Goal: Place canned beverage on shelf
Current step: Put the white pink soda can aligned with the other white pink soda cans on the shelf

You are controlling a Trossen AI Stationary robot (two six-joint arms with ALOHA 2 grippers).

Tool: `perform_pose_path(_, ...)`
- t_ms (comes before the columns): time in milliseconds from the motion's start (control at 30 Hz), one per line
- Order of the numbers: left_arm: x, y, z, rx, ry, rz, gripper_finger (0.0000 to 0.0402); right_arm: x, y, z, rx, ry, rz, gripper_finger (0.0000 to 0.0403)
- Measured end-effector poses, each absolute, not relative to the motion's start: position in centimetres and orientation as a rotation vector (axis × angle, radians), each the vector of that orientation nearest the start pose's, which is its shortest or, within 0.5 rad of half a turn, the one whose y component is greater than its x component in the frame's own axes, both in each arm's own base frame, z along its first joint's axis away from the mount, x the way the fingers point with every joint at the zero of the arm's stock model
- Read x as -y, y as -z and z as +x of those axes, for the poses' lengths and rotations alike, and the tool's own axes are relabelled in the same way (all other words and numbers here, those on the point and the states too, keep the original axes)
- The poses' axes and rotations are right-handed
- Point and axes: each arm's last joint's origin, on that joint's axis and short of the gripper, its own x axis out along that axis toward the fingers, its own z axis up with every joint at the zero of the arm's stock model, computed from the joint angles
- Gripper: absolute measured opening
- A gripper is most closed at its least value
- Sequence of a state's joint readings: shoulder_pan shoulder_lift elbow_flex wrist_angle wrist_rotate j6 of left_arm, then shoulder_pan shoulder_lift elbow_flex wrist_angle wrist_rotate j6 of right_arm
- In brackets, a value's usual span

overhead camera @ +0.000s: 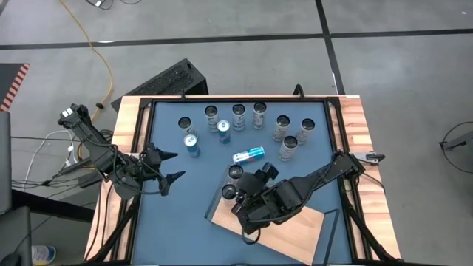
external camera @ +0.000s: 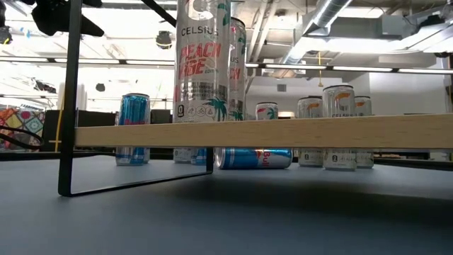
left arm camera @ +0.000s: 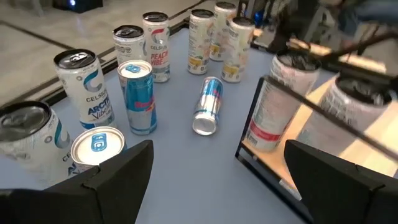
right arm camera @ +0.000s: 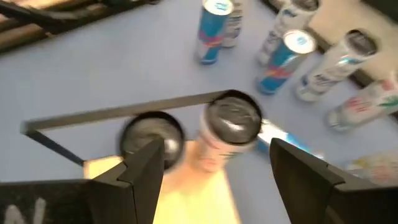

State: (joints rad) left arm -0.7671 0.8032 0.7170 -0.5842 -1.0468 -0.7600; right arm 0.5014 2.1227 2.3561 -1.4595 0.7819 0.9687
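While the left tool (overhead camera: 171,166) waits spread and empty at the desk's (overhead camera: 170,222) left side, the right tool (overhead camera: 238,203) hangs spread over the shelf (overhead camera: 295,229), 2 upright cans (overhead camera: 235,172) just ahead at its far corner, none clamped.

High view straight down over the whole blue table (overhead camera: 185,222), low view level at tabletop just before the shelf (external camera: 283,132), wrist views angled down close, all sharing the shelf's two standing cans (overhead camera: 233,182).
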Motion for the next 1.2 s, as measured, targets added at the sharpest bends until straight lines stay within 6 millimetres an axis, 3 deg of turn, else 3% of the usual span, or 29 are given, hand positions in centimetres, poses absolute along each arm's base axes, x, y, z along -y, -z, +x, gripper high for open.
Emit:
perform_pose_path(167, 8.4, -28.4, 13.0, -0.314, -0.353, -0.199, 0.0348, -15.9, -37.8, 35.9, -0.725, 0.727, 0.105, 0.0272)
perform_pose_path(400, 7.6, -30.0, 13.6, -0.313, -0.344, -0.172, 0.0348, -10.7, -39.1, 36.5, -0.761, 0.800, 0.031, 0.0272)
perform_pose_path(700, 7.0, -30.5, 14.0, -0.340, -0.332, -0.120, 0.0348, 0.5, -40.5, 36.8, -0.903, 0.924, -0.063, 0.0272)
perform_pose_path(933, 6.3, -30.5, 14.3, -0.371, -0.312, -0.120, 0.0348, 9.4, -40.4, 35.5, -1.055, 0.905, 0.009, 0.0272)
perform_pose_path(1200, 5.5, -30.9, 13.9, -0.356, -0.328, -0.083, 0.0348, 17.6, -39.7, 34.0, -1.076, 0.771, 0.181, 0.0272)
